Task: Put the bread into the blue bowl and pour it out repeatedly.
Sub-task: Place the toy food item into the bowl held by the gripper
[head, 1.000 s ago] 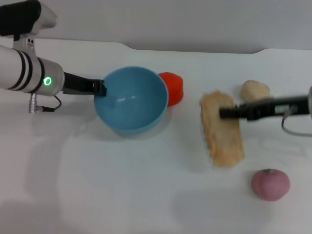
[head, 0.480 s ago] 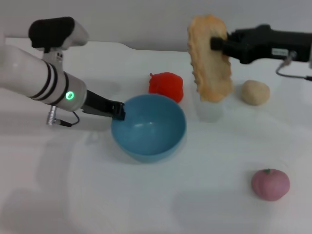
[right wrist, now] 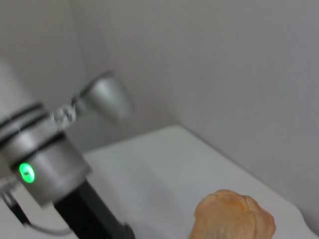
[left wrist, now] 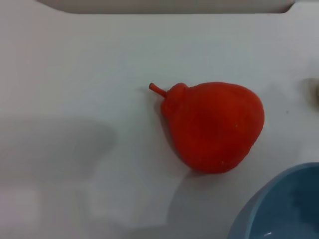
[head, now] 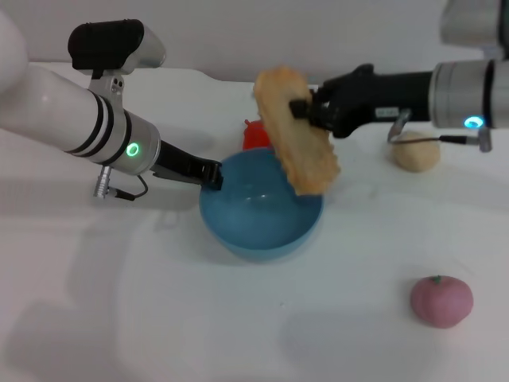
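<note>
Right tool (head: 304, 110) is clamping the bread (head: 297, 130), holding it tilted in the air above the blue bowl (head: 258, 219). Left tool (head: 211, 174) is gripping the bowl's left rim. A red pear (left wrist: 214, 125) is lying on the tabletop (head: 159, 302) just behind the bowl.

Blue bowl (head: 261, 215): smooth plastic, glossy inside. Bread (head: 297, 131): rough, crumbly, matt tan surface. Red fruit (left wrist: 214, 127) at the bowl's 12 o'clock: smooth, rubbery, faintly pitted. Table (head: 159, 318): smooth white, slight sheen. Pink fruit (head: 441, 300) at 4 o'clock: matt.
</note>
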Robot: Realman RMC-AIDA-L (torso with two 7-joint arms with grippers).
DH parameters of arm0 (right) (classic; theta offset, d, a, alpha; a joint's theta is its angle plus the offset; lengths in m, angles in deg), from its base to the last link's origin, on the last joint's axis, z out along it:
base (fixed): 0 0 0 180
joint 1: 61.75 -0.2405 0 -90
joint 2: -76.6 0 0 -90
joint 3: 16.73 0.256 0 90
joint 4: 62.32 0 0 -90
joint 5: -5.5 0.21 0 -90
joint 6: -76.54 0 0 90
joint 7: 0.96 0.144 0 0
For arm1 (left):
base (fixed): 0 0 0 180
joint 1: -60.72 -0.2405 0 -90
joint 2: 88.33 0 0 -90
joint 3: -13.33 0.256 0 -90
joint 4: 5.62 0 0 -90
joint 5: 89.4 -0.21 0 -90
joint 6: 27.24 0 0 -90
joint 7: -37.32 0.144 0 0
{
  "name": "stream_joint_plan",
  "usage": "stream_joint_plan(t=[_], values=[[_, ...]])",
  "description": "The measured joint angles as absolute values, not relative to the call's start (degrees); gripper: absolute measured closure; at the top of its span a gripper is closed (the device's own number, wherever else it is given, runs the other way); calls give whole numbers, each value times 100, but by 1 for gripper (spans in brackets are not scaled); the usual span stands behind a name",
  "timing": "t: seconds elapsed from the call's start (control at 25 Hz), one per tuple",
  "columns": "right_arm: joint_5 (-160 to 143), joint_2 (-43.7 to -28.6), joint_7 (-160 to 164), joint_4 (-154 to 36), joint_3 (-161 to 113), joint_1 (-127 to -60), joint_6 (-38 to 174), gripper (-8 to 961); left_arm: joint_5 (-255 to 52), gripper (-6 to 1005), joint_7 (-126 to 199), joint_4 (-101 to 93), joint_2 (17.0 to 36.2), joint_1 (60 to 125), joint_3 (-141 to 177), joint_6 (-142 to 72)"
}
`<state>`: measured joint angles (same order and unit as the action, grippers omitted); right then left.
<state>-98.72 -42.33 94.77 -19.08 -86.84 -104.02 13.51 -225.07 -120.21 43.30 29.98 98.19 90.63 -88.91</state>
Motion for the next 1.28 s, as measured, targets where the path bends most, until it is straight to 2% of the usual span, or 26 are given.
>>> stream_joint_plan(t=[1.04, 1.28], values=[[-8996, -4241, 9173, -2426, -9914, -10532, 2294, 820, -22279, 963, -12023, 4305, 2989, 9934, 9217, -8853], [-9011, -4240, 9235, -2453, -10200, -10393, 2355, 803, -22262, 963, -12027, 4316, 2986, 9950, 9215, -8855]])
